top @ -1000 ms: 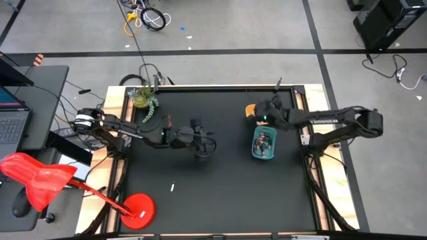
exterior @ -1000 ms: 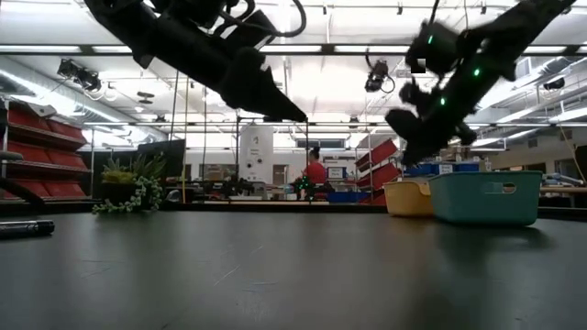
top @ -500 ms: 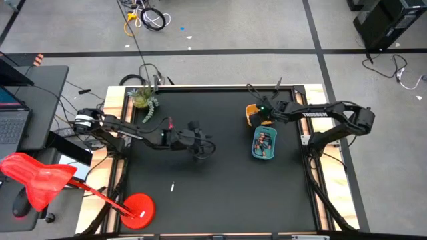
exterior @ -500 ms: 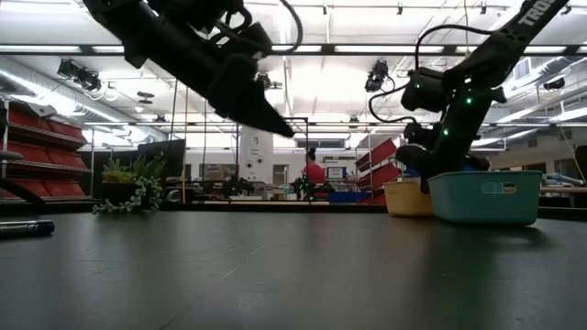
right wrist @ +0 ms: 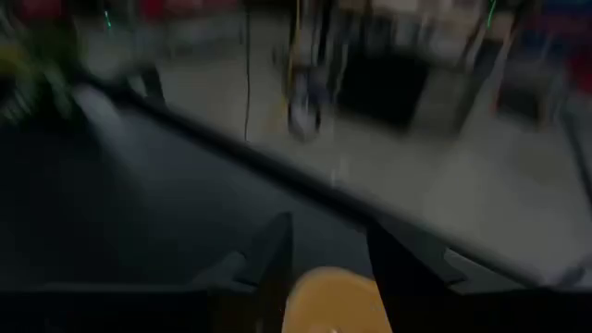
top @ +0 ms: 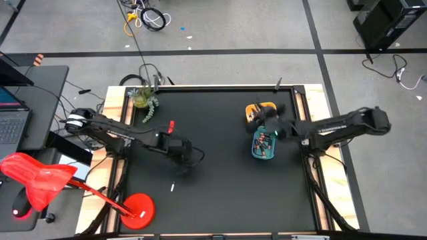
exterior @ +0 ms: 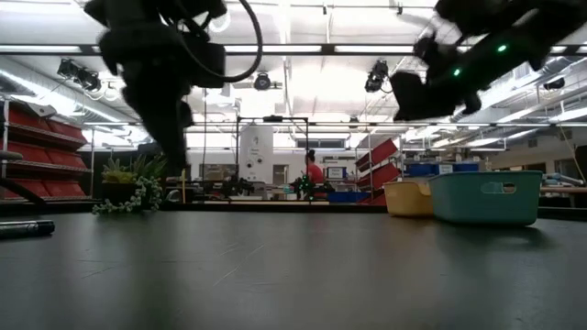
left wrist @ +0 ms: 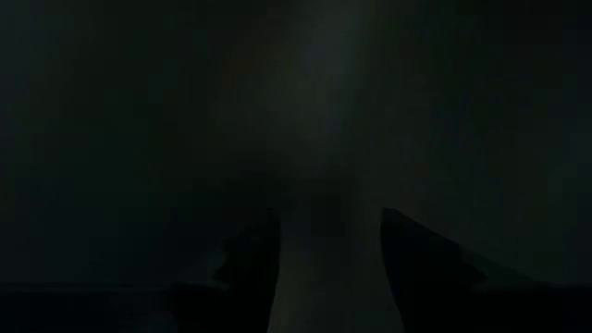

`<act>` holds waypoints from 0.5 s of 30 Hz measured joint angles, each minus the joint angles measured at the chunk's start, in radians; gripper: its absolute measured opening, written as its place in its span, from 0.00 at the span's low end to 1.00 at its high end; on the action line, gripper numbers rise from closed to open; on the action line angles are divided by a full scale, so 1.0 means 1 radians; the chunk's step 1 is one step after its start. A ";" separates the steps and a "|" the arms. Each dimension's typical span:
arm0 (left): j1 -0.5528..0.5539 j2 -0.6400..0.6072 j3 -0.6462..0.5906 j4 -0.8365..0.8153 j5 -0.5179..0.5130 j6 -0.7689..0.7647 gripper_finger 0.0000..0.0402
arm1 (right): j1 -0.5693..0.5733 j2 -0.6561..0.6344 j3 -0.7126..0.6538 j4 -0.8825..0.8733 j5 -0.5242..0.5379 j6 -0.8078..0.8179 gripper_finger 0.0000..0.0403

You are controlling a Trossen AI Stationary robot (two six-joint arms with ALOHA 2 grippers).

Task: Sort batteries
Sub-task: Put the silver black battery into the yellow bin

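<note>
One pale battery point(top: 172, 187) lies on the black mat near the table's front left. Several dark batteries lie in the teal tray point(top: 254, 148), which stands next to the yellow tray point(top: 266, 106) at the far right; both also show in the low view, the teal tray point(exterior: 484, 197) and the yellow tray point(exterior: 407, 197). My left gripper point(top: 182, 157) points down over the mat, above and a little beyond the pale battery; its own view shows it open point(left wrist: 326, 248) and empty. My right gripper point(top: 262, 126) hovers over the two trays, open point(right wrist: 329, 250) and empty.
A small potted plant point(top: 143, 99) stands at the far left corner. A red round base with a red lamp arm point(top: 139, 207) stands at the near left corner. A dark pen-like object point(exterior: 26, 227) lies at the left edge in the low view.
My left gripper has gone toward the table's near left, tipped its fingers downward and come lower over the mat. My right gripper dipped to the yellow tray, then rose and drew back toward the near edge, above the two trays.
</note>
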 joint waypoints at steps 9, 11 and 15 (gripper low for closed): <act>-0.061 0.002 0.136 -0.240 0.044 -0.174 0.46 | 0.289 0.256 -0.162 0.939 0.105 -0.419 0.32; -0.051 0.002 0.144 -0.240 0.052 -0.222 0.46 | 0.311 0.329 -0.165 1.049 0.099 -0.455 0.32; -0.059 0.011 0.140 -0.268 0.049 -0.335 0.46 | 0.319 0.418 -0.161 1.257 0.096 -0.592 0.32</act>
